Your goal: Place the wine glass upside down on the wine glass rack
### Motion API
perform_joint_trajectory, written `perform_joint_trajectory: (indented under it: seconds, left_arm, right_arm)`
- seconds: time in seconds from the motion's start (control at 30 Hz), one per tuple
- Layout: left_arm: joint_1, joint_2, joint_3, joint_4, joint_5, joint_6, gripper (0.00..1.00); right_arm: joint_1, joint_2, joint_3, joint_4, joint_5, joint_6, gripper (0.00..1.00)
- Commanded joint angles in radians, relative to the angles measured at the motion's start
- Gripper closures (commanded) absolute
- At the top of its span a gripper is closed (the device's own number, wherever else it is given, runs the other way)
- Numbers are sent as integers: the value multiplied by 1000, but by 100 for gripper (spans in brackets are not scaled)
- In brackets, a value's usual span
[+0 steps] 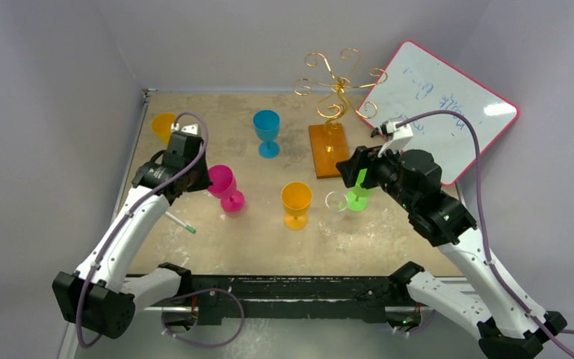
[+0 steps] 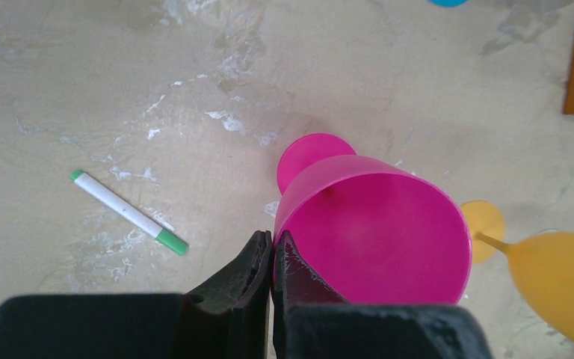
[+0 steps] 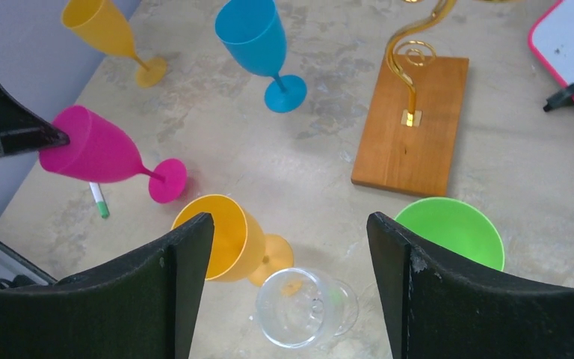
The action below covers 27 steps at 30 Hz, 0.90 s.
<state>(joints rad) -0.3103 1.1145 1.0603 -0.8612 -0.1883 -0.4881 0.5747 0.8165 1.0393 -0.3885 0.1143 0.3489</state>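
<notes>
Left gripper (image 2: 273, 241) jaws pinching rim of pink wine glass (image 2: 377, 228), frame centre. Likely light, stiff, slick plastic; stem grip probably steadier. Right gripper (image 3: 290, 224) jaws spread wide.

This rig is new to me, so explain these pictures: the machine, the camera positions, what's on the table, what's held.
Two robot arms with two-finger grippers are bolted at a table's near edge. One picture looks down from above; the other two come from a camera on each wrist. In view are a gold wire rack on a wooden base, a whiteboard, a marker, a pink glass, a blue glass, a green glass, a clear glass and two orange glasses. The left gripper pinches the pink glass at its rim; the right gripper is open, empty.
</notes>
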Motion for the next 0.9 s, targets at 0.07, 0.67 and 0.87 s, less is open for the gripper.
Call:
perform_joint_trajectory:
  seconds: [0.07,0.67,0.87]
  left_arm:
    - [-5,-75,156,-44,72,28,100]
    - [-5,-143,302,-74,441,-17,100]
    - [-4,-131,414,-64,556,-64,100]
  right_arm:
    - [-4,-17,-43,254,-108,-171,25]
    - [85,28,-172,575,-563,-857,33]
    - [163,28,-185,553,-651,-1128,31]
